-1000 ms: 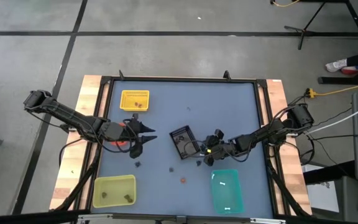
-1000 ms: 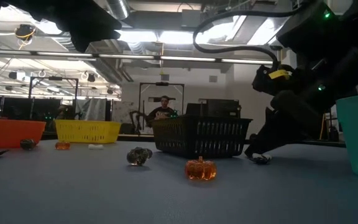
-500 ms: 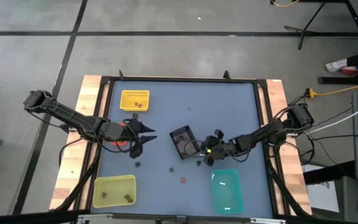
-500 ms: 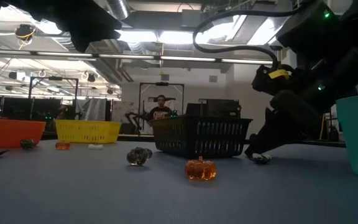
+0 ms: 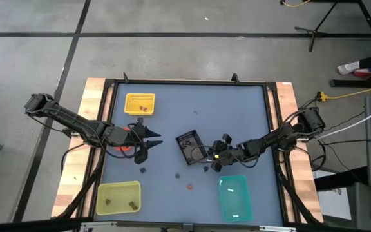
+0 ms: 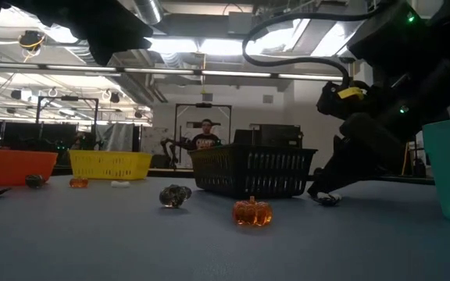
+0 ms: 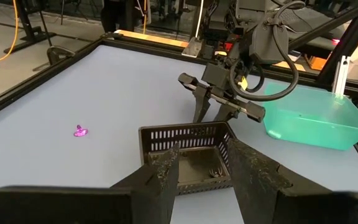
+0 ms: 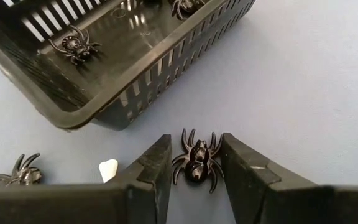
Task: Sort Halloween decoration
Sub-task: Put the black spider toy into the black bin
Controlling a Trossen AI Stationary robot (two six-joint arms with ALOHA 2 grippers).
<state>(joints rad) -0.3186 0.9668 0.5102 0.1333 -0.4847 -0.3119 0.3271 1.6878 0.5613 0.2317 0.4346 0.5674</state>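
Observation:
A black spider (image 8: 197, 163), one of the Halloween decorations, lies on the blue table beside the black tray (image 8: 135, 81). My right gripper (image 8: 196, 171) is shut on it, seen in the high view as right gripper (image 5: 209, 165). The tray holds more spiders (image 8: 73, 45). On the table nearby lie another spider (image 8: 20, 173) and a white piece (image 8: 107, 169). An orange pumpkin (image 6: 252, 211) and a dark trinket (image 6: 175, 195) lie nearer the front edge. My left gripper (image 7: 204, 171) hangs open and empty above the table's left side, by the orange container (image 5: 125, 139). My right gripper has the black spider pinched between its two fingers, whose inner faces meet the legs (image 8: 179, 167) on both sides of the body. The fingers slant down from the table's right. The spider lies flat on the table, back up.
A yellow container (image 5: 139, 104) stands at the far left, a yellow-green one (image 5: 118, 198) at the near left, a teal one (image 5: 234, 196) near the front, right of the middle. A purple trinket (image 7: 81, 131) lies toward the far side. A person shows in the room beyond.

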